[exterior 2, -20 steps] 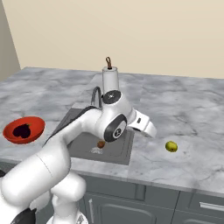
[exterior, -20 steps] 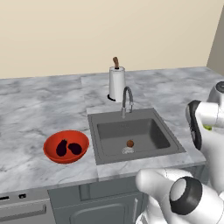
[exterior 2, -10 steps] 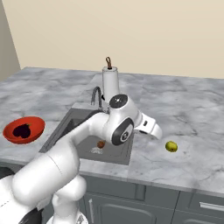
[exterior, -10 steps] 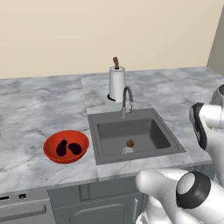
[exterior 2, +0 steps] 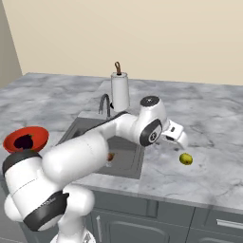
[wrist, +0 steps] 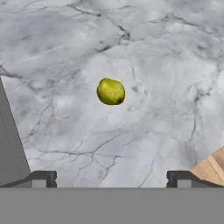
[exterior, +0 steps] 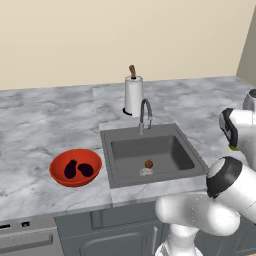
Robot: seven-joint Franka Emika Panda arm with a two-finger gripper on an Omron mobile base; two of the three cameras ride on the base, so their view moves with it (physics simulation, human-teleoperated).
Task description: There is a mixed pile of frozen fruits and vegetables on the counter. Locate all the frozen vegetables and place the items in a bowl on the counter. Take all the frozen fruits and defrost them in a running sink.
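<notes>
A yellow-green lime-like fruit (exterior 2: 186, 159) (wrist: 110, 91) lies alone on the marbled counter (exterior 2: 213, 123) right of the sink (exterior: 150, 150). My gripper (exterior 2: 182, 141) (wrist: 111, 179) hangs open just above and to the left of it, with nothing between its fingertips (wrist: 41, 178). The brown fruit (exterior: 148, 164) rests in the basin beside the drain. Two dark purple vegetables (exterior: 70, 169) (exterior: 86, 170) lie in the red bowl (exterior: 60, 161) (exterior 2: 12, 142) on the counter left of the sink.
A paper towel roll (exterior: 133, 95) stands behind the curved chrome faucet (exterior: 144, 112). The counter's front edge runs close to the lime, with wooden floor (wrist: 210, 170) below it. The sink's rim (wrist: 8, 144) is to the left in the hand view.
The arm has swung right, away from above the sink and toward the lime on the counter. The gripper has stayed open. The fruits and the bowl have not moved.
</notes>
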